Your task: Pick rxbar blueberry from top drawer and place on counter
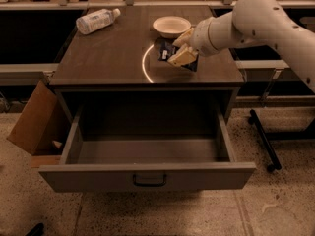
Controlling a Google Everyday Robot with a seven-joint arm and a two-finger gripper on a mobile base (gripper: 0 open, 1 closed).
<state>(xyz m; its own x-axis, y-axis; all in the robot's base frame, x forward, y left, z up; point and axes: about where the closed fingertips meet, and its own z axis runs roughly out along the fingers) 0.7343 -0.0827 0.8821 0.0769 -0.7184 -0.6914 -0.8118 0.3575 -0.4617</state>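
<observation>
My gripper (179, 47) reaches in from the right on a white arm and is opening around the rxbar blueberry (166, 53), a dark blue bar with white lettering. The bar is at its fingertips over the counter (108, 53), to the right of the bright curved reflection and in front of the white bowl. The top drawer (147, 173) stands pulled fully out below the counter, and its inside shows nothing in it. Its dark handle (149, 181) is at the centre of the front panel.
A white bowl (172, 26) sits on the counter just behind the gripper. A clear plastic bottle (97, 21) lies at the counter's back left. A brown cardboard box (37, 124) leans at the cabinet's left. A black stand base (265, 139) is on the floor at right.
</observation>
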